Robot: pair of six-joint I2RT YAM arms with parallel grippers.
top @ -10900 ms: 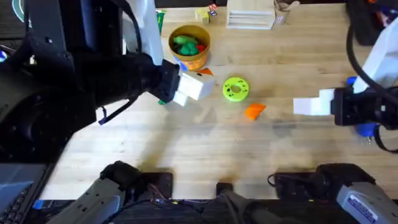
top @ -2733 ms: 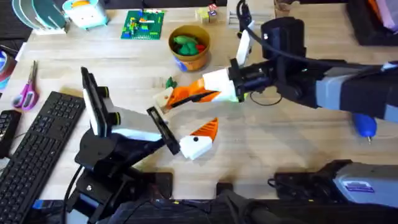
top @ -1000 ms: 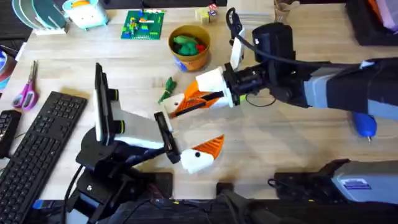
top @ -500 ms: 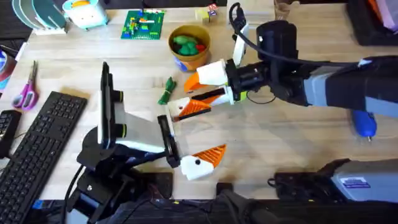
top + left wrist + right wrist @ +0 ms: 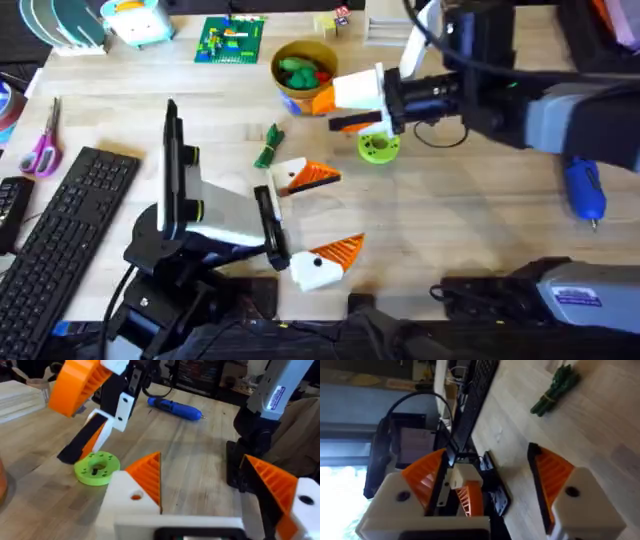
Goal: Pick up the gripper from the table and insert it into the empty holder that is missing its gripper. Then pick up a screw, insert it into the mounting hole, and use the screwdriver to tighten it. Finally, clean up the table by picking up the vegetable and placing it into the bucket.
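Overhead view: both holders w/ orange tips fitted; left gripper [image 5: 305, 220] and right gripper [image 5: 338, 106] jaws apart, empty. Pending: screwdriver [image 5: 583, 190], vegetable [image 5: 268, 148] into bucket [image 5: 305, 72].

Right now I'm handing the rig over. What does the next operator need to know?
Left gripper: open, empty.
Right gripper: open, empty, beside the bucket.
Done: gripper looks seated in the left arm's holder.
Screwdriver lies on the table, far right. Vegetable lies on the table below the bucket.
Left: insert screw, tighten it, put vegetable in bucket.
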